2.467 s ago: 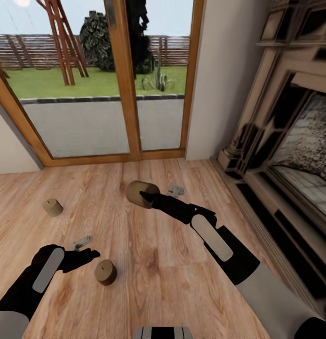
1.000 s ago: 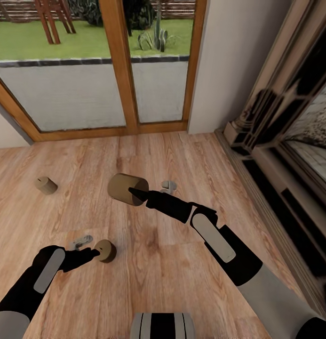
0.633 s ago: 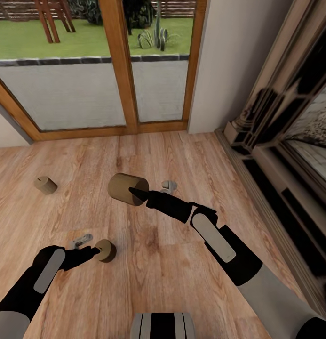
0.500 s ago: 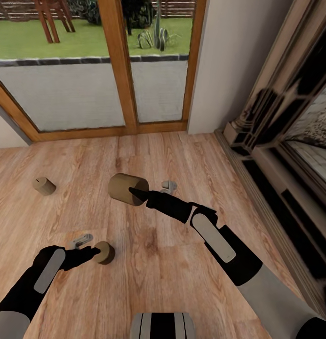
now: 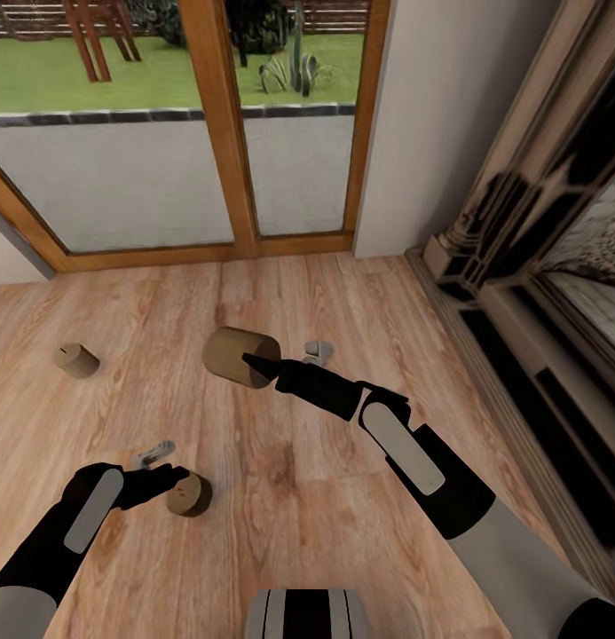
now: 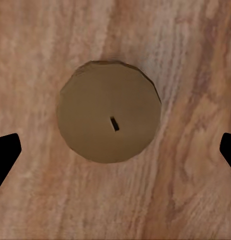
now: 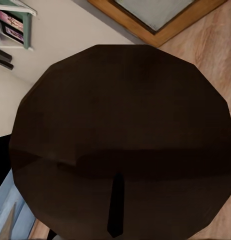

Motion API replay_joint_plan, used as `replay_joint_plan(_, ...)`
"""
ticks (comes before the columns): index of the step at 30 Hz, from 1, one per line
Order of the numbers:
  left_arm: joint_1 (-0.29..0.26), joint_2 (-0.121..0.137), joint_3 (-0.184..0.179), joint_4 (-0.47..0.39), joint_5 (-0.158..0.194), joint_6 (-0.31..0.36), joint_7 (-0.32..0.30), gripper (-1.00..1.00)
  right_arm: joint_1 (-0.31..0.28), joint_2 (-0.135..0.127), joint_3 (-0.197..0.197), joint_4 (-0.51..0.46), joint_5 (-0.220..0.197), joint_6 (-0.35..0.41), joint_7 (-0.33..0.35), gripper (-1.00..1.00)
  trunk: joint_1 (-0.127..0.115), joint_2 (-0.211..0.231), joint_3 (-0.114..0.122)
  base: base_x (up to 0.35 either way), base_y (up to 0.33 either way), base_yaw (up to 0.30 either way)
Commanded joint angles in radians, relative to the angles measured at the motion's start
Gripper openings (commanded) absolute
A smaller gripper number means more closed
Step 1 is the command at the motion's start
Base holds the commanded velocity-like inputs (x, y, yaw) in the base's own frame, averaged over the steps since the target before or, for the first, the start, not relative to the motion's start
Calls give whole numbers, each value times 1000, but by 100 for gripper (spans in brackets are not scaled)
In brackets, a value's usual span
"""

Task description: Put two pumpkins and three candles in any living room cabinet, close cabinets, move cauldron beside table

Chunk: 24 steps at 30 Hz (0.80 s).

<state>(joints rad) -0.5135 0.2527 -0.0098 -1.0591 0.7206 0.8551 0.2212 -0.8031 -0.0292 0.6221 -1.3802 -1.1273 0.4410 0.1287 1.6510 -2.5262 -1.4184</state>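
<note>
Tan stubby candle [image 6: 109, 111] w/ tiny wick sits btwn spread left hand [image 5: 169, 480] fingers; right hand [image 5: 254, 364] clamps another candle [image 5: 234, 356].

A wood-plank floor [image 5: 280, 461] fills the near scene. At the far side, a glazed door with 2 panes in a wooden frame [image 5: 223, 133] looks onto a paved strip and a lawn [image 5: 121, 80]. A pale wall [image 5: 431, 115] stands right of it, and a dark fireplace surround [image 5: 529, 266] runs along the right.
</note>
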Motion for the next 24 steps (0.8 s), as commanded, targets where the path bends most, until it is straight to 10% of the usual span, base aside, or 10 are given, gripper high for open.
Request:
replay_joint_plan(1, 0, 0, -1, -1, 11, 2, 9, 100, -1, 0, 1, 0, -5, 2, 0, -100, 0, 0, -1, 178, 141, 0)
replay_joint_plan(24, 0, 0, 0, -1, 9, -1, 9, 100, -1, -1, 1, 1, -5, 2, 0, -100, 1, -1, -8, 51, 28, 0)
